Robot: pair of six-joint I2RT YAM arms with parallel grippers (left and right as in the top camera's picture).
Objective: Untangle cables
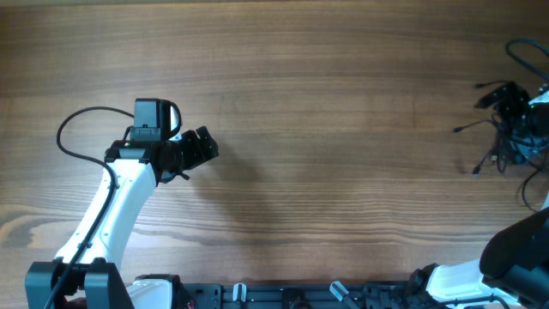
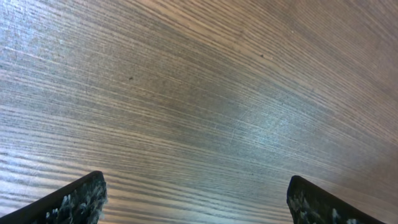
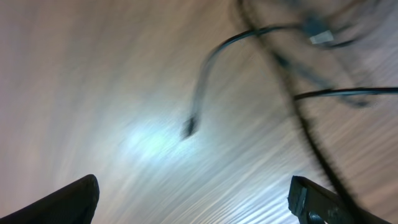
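The cables (image 1: 509, 116) hang in a tangled clump of thin black cords above the table's far right edge, with loose ends trailing left and down. The blurred right wrist view shows that tangle (image 3: 311, 37) at the upper right, and one cord ending in a small plug (image 3: 188, 127) near the middle. My right gripper (image 3: 193, 186) hovers open right up against them, with nothing between its fingers. My left gripper (image 1: 204, 148) is far off on the left half of the table. It stands open (image 2: 196, 186) over bare wood, holding nothing.
The wooden table (image 1: 343, 129) fills the view. The left arm's own thick black cable (image 1: 73, 129) loops out behind its wrist. The right arm's dark link (image 1: 519, 245) sits at the lower right, and both arm bases line the front edge.
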